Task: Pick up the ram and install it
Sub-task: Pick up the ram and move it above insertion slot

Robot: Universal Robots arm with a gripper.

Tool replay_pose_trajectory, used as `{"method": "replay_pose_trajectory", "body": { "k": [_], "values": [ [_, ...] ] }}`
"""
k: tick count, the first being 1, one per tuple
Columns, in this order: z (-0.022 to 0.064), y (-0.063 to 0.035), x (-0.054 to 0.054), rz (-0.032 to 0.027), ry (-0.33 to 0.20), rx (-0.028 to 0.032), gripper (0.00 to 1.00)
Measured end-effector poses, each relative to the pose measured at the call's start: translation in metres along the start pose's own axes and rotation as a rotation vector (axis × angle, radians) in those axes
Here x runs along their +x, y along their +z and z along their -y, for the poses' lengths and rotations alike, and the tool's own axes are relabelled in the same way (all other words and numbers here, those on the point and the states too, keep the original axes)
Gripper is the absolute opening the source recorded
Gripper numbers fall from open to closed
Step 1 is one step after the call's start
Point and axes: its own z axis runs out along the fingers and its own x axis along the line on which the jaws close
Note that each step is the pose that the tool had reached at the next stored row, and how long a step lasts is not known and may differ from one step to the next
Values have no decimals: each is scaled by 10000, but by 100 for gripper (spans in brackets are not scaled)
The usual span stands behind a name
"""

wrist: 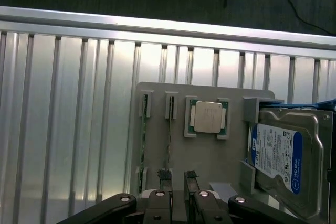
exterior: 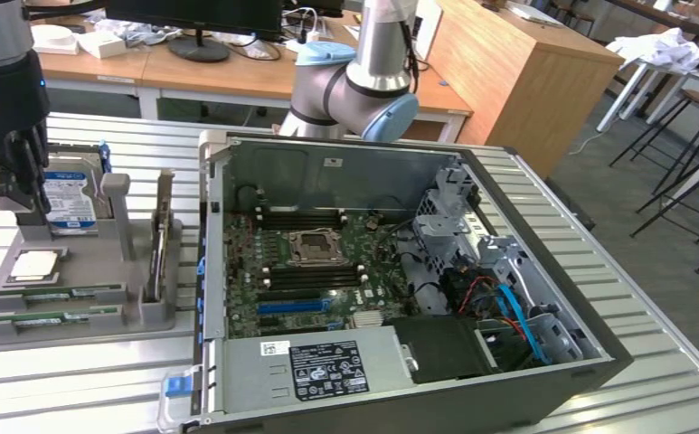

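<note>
Jaws stand at a narrow gap with nothing between them; one fingertip lines up with the end of the ram. No contact: in the exterior view the jaws hang clear above the grey fixture tray, over its hard-drive end.

The ram lies on edge in its tray slot, between the processor chip and a second green stick in the next slot. Wrist view shows the same row: second stick, ram, processor chip, then the hard drive.

What crowds the jaws:
- The hard drive stands upright in its bracket, just beside the jaws on the exterior view's right.
- Grey tray post and an upright card stand between the tray slots and the PC case.
- Small slot lugs hold the ends of the sticks.

The tray sits on the slatted metal counter, at the exterior view's left of the case.

Case lies open on the counter, motherboard facing up. Dark memory slots flank the socket; blue slot lies nearer the power supply. Drive cage and cables fill the case's right side. Arm joint sits behind the case's far wall.
</note>
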Motion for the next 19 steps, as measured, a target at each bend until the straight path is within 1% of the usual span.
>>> {"method": "replay_pose_trajectory", "body": {
  "k": [7, 8, 9, 12, 19],
  "values": [
    [-1, 0, 0, 0, -2, 2, 24],
    [-1, 0, 0, 0, -3, 1, 25],
    [-1, 0, 0, -1, -3, 2, 31],
    [-2, 3, 0, 0, -3, 1, 31],
    [1, 97, 3, -1, -2, 4, 31]
  ]
}}
